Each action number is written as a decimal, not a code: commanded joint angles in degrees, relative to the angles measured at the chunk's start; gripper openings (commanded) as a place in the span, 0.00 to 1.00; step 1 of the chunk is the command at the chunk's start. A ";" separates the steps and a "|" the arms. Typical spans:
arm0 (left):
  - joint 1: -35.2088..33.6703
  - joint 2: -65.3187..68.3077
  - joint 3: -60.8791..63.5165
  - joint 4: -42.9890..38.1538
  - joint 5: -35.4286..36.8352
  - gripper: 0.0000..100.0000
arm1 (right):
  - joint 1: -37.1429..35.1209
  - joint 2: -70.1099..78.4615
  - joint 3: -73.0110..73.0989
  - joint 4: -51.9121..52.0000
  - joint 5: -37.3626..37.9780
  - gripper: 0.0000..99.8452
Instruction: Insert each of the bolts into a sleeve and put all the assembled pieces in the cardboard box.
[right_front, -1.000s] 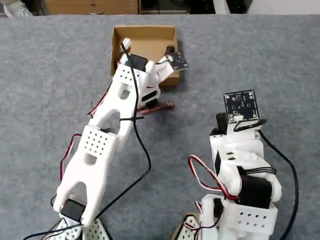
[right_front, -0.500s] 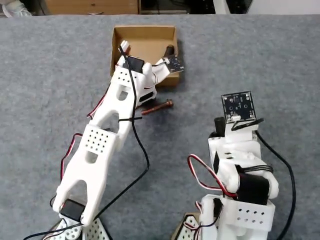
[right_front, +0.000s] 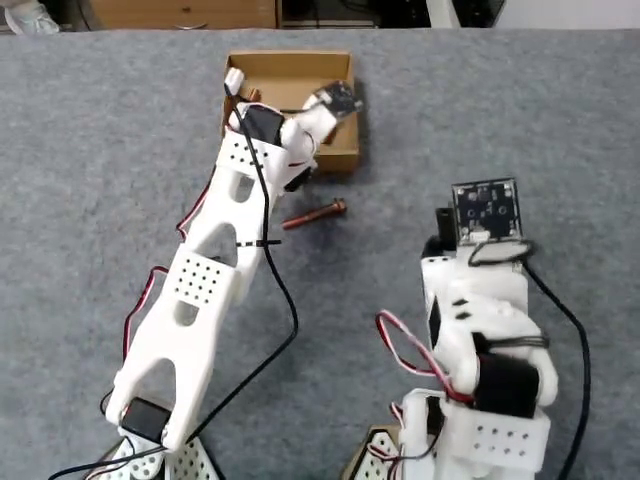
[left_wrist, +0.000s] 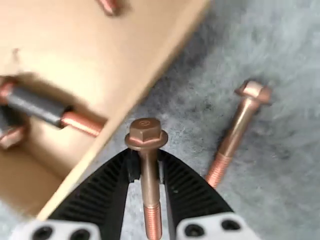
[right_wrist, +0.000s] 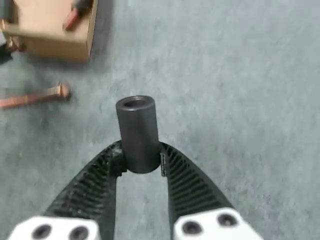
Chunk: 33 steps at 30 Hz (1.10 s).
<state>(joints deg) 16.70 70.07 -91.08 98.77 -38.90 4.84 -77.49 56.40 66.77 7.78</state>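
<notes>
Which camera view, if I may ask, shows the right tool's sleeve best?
The right wrist view: the sleeve stands whole, clamped in the right tool. The high view gives at most a dark sliver.

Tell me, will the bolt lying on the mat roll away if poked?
Probably only a little: the loose bolt has a round shank, but its wider head should curve it. The fuzzy grey mat likely slows it too.

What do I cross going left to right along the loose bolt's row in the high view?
Left arm → loose bolt → right arm, whose tool holds a sleeve. The cardboard box is left out, since it sits above the bolt's row.
</notes>
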 joint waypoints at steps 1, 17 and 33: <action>-0.97 -2.95 -4.84 1.93 7.21 0.02 | -5.85 -5.85 -0.75 -2.11 -0.35 0.00; 0.18 -48.84 15.21 2.37 25.14 0.02 | -27.21 -30.73 12.70 -10.11 -15.30 0.00; 2.81 -103.34 63.82 -7.91 27.34 0.02 | -39.96 -30.02 40.40 -55.03 -15.21 0.00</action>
<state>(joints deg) 18.81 -27.78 -33.32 96.57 -12.26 -32.44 -103.60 94.99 18.24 -6.90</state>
